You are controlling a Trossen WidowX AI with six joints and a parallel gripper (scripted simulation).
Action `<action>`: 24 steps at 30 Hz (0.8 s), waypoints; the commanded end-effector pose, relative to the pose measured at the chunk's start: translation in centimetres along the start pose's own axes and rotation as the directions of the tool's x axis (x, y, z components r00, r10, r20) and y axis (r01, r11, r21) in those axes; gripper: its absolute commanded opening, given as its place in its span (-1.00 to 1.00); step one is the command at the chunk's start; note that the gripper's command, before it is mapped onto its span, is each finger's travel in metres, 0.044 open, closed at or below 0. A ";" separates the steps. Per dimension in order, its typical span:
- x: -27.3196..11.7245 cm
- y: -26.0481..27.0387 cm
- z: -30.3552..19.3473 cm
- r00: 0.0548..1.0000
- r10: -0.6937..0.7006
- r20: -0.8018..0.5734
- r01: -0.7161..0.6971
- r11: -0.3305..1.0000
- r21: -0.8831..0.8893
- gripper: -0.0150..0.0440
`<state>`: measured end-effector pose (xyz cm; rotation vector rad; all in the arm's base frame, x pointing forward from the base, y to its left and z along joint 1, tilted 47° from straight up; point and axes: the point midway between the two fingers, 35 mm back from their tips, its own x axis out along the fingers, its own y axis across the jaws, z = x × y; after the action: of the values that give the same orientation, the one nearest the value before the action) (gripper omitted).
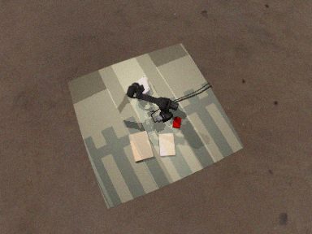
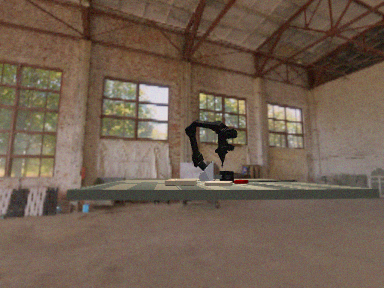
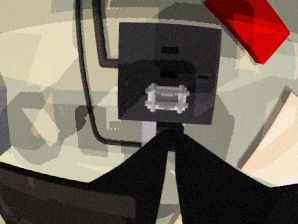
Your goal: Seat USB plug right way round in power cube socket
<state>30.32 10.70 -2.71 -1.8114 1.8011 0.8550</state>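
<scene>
1) Well, the claw (image 1: pixel 163 116) (image 2: pixel 222 165) (image 3: pixel 170 141) is closed on a small dark piece, apparently the USB plug (image 3: pixel 170 127), though its fingertips partly hide it
2) The power cube (image 2: pixel 226 175) (image 3: pixel 137 45) stands on the counter (image 1: pixel 91 111) (image 2: pixel 150 194), its slotted top facing up; in the exterior view the fingertips are just above it, apart from it
3) In the wrist view the plug shows at the cube's near edge, beside the silvery socket frame (image 3: pixel 150 98), and looks to be out of it; which way round it is, I cannot tell
4) A red block (image 1: pixel 177 122) (image 2: pixel 241 182) (image 3: pixel 257 31) lies near the cube, well in from the counter's edges
5) Two pale flat slabs, one tan (image 1: pixel 141 146) (image 2: pixel 181 182) and one cream (image 1: pixel 166 145) (image 2: pixel 218 183) (image 3: pixel 275 145), lie side by side towards the lower edge in the top view
6) Dark cables (image 1: pixel 191 95) (image 3: pixel 84 90) run to the counter's right edge, below its top right corner
</scene>
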 end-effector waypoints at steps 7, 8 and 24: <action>0.1 0.0 0.1 1.000 0.002 0.013 -0.002 1.000 -0.002 -0.49; 0.1 0.0 0.1 1.000 0.002 0.013 -0.002 1.000 -0.002 -0.49; 0.3 0.0 0.2 1.000 0.002 0.026 -0.002 1.000 -0.003 -0.49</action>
<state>30.28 10.60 -3.01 -1.7985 1.7897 0.8698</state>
